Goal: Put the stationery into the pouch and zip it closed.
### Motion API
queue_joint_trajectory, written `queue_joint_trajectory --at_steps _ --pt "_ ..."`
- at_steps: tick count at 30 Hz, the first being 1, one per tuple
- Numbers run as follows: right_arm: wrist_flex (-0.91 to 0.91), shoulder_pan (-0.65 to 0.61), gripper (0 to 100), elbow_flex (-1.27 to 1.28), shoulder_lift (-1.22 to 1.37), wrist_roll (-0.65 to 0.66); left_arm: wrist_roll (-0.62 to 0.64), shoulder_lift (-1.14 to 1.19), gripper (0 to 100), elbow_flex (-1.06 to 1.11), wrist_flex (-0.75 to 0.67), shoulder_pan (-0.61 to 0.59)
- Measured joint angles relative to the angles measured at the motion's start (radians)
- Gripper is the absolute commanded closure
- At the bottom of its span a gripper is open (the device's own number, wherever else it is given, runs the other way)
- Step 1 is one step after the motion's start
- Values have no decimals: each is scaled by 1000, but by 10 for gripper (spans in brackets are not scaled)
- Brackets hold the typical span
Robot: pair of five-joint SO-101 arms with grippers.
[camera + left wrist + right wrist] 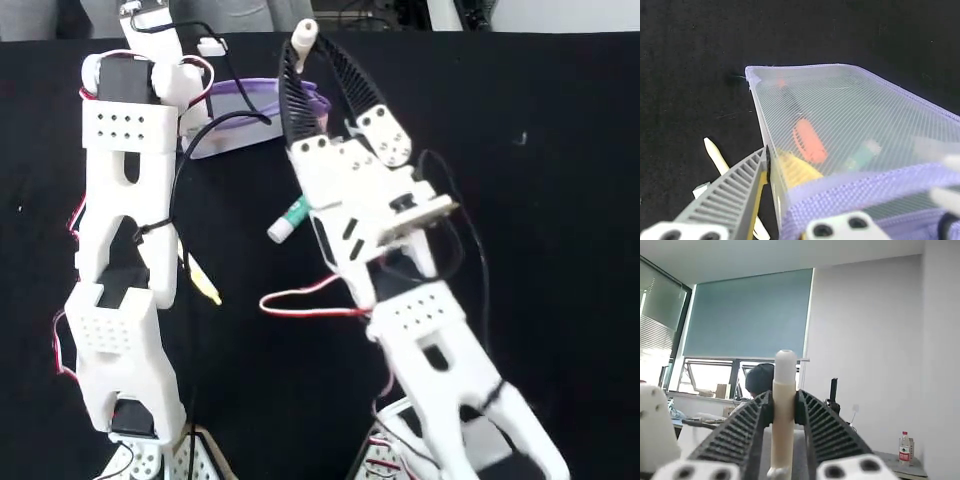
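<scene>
The pouch is translucent with purple trim and lies at the back of the black table. My left gripper is shut on the pouch's open edge. Orange and yellow items show through its wall. A green-and-white shape shows there too; I cannot tell if it is inside. My right gripper points upward above the pouch, shut on a cream pen. The same cream pen stands upright in the right gripper.
A teal-and-white marker lies on the table beside the right arm. A yellowish pen lies beside the middle of the left arm, and that yellowish pen also lies beside the left finger. Red and black cables hang by both arms.
</scene>
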Motion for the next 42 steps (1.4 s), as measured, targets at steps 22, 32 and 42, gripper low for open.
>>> queue_joint_trajectory --at_steps 22,32,42 --pt "-180 0 949 -23 453 6 3 0 971 0 0 0" --pt "-180 3 792 -74 520 6 3 0 971 0 0 0" --pt "25 3 802 -74 339 83 5 0 971 0 0 -34"
